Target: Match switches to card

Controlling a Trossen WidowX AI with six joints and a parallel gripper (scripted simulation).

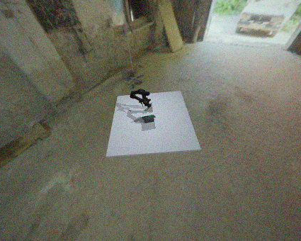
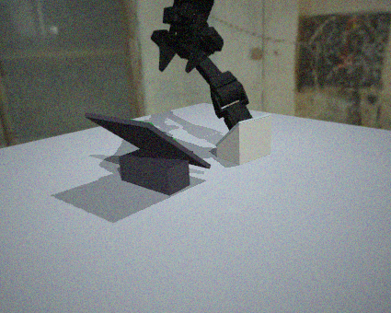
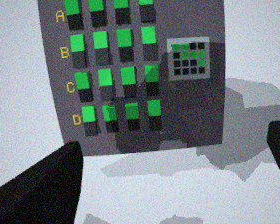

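The dark switch panel [image 1: 149, 120] [image 2: 143, 135] [image 3: 196, 110] stands tilted on a block. In the wrist view four columns of switches show, rows lettered A to D; row A is cut by the top edge. Each switch has a green far half and a dark near half; which half is raised I cannot tell. The card [image 3: 170, 56] reads, far row first: green, green, dark, dark; dark, green, green, green; dark, dark, dark, green; all dark. My gripper [image 2: 176, 68] [image 3: 179, 141] is open and empty, above and on the arm's side of the panel, touching no switch.
A pale wedge-shaped block [image 2: 255, 140] stands at the arm's base. The panel stands on the white table top [image 1: 167, 138] [image 2: 263, 230]. Shadows of the arm fall across row D and the panel's near right part.
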